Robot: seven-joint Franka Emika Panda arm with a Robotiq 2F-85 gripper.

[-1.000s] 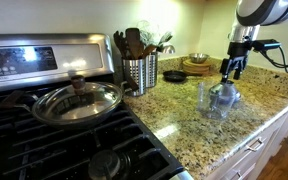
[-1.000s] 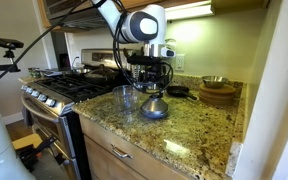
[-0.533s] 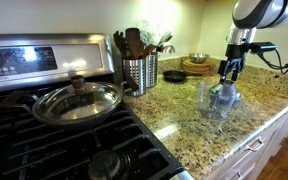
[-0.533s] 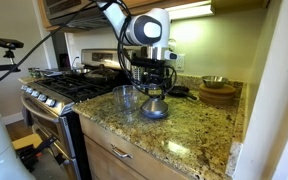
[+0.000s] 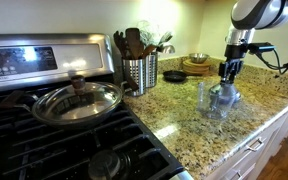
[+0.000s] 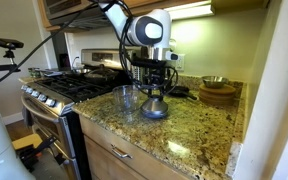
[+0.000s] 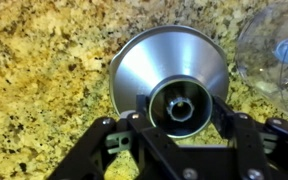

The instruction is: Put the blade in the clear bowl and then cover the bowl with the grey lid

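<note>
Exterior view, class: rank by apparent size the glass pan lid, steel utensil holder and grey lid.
1. glass pan lid, nearest the camera.
2. steel utensil holder.
3. grey lid, farther off.

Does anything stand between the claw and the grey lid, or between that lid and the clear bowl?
Nothing visible does. The black claw straddles the knob of the grey domed lid, with no object in between. The clear round bowl stands right beside the lid on the speckled granite counter, nothing between them.

Smooth satin-metal grey lid, glossy speckled stone counter.
</note>
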